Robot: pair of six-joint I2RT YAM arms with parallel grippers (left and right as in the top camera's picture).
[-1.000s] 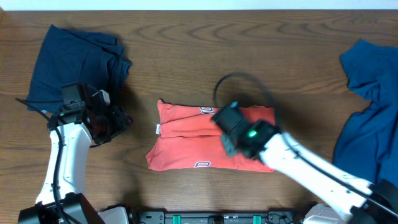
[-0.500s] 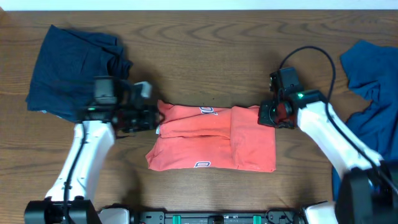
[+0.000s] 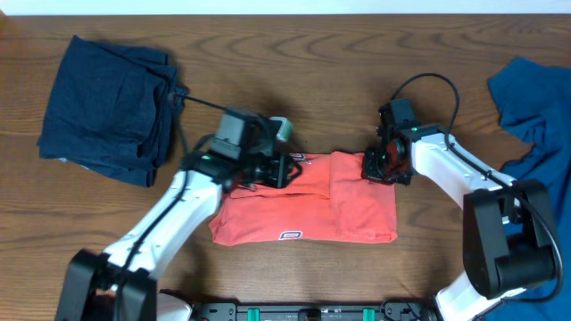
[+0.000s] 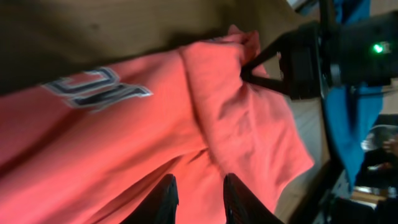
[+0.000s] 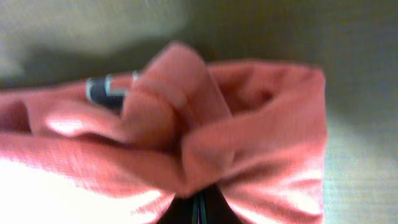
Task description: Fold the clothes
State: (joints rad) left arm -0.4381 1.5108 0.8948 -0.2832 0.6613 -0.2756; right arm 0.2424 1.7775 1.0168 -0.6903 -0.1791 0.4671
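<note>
The coral-red T-shirt (image 3: 303, 205) lies folded into a rectangle at the table's middle front, printed lettering (image 4: 99, 87) showing near its top edge. My left gripper (image 3: 287, 169) hovers over the shirt's upper middle; in the left wrist view it (image 4: 200, 200) is open, both fingers just above the red cloth. My right gripper (image 3: 373, 168) is shut on the shirt's top right corner; in the right wrist view it (image 5: 199, 211) pinches bunched red fabric (image 5: 186, 124). The left wrist view also shows that pinch (image 4: 292, 59).
A dark navy garment (image 3: 107, 102) lies folded at the back left. A mid-blue garment (image 3: 531, 165) lies crumpled at the right edge. The right arm's cable (image 3: 428, 85) loops above its wrist. Brown wooden table (image 3: 294, 71) all around.
My left arm has swung right, from the shirt's left edge to over its upper middle. My right gripper has moved slightly right, onto the shirt's top right corner.
</note>
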